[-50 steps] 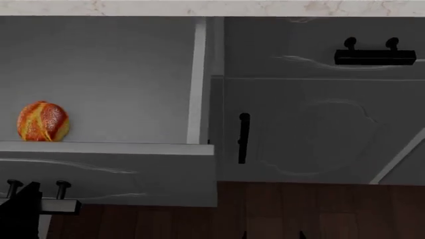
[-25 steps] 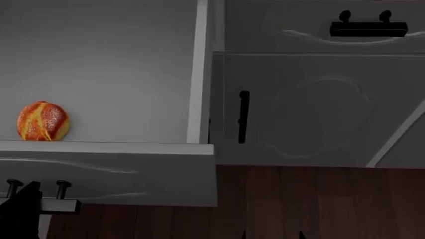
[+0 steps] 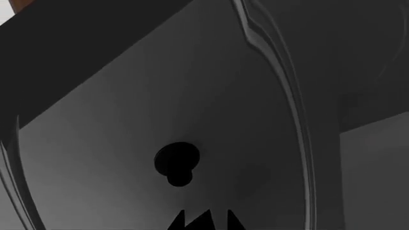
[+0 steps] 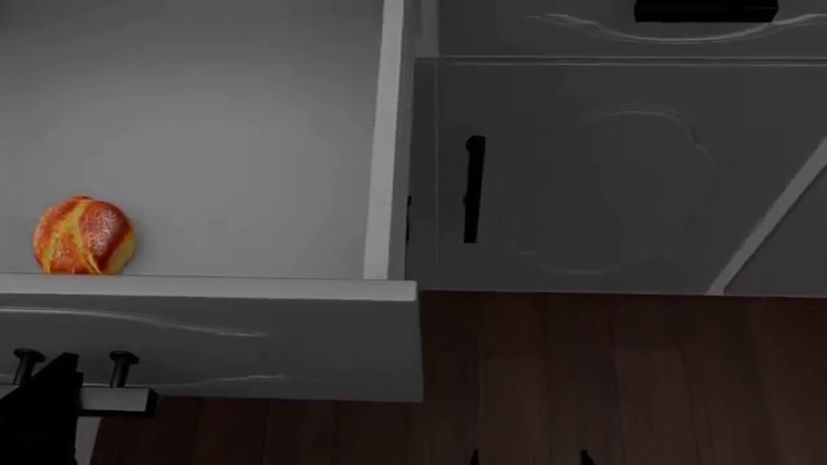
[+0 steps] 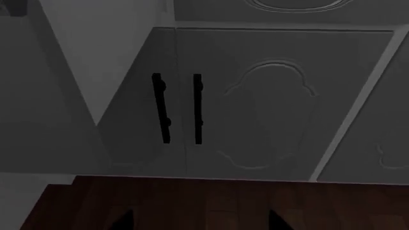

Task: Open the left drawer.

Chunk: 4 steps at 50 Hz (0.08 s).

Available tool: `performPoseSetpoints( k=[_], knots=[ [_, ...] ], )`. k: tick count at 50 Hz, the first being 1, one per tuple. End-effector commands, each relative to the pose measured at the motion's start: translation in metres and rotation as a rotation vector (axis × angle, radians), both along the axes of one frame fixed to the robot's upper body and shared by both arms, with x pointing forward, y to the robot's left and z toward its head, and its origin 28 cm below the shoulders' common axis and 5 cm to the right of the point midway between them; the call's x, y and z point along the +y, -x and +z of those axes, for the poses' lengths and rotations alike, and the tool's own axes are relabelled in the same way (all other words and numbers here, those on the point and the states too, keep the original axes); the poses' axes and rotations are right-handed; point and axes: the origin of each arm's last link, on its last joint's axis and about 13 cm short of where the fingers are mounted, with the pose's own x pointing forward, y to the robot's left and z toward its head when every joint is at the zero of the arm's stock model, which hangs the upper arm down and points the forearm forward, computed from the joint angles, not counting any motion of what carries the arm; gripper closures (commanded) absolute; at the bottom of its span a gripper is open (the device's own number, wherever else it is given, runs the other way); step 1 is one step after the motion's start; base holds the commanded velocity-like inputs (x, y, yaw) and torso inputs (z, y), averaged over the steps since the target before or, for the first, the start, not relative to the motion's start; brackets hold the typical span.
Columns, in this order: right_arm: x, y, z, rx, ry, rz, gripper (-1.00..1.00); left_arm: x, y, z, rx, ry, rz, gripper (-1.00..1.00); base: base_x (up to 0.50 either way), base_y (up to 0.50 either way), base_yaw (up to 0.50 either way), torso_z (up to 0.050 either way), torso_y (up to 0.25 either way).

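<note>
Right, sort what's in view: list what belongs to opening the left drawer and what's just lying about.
Job:
- wide dark-grey left drawer front with wavy trim, pulled out
- its black bar handle
- left gripper at that handle

Lying about:
- round orange-red bread roll inside the drawer
- tall grey cabinet door
- dark wooden floor

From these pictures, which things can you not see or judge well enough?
- Left gripper: cut off by the head view's corner at the drawer's black bar handle; open or shut cannot be told.
- Right gripper: only dark fingertips at the right wrist view's lower edge.
- Pale grey-white drawer box: its back lies beyond the head view's top edge.
</note>
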Motion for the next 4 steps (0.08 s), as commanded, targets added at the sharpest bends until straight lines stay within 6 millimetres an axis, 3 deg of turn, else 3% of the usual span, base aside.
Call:
performPoseSetpoints(
  k=[1, 4],
  knots=[
    [-0.0001, 0.0001, -0.0001, 0.001, 0.0, 0.001, -1.0, -0.0028, 0.0018, -0.0007, -0.015, -0.002, -0.027, 1.0, -0.19, 0.0, 0.0, 0.0, 0.0],
    [-0.0002, -0.0001, -0.0073, 0.002, 0.001, 0.001, -1.0, -0.0028, 0.0016, -0.0006, -0.016, -0.001, -0.027, 1.0, -0.19, 0.0, 0.0, 0.0, 0.0]
  ],
)
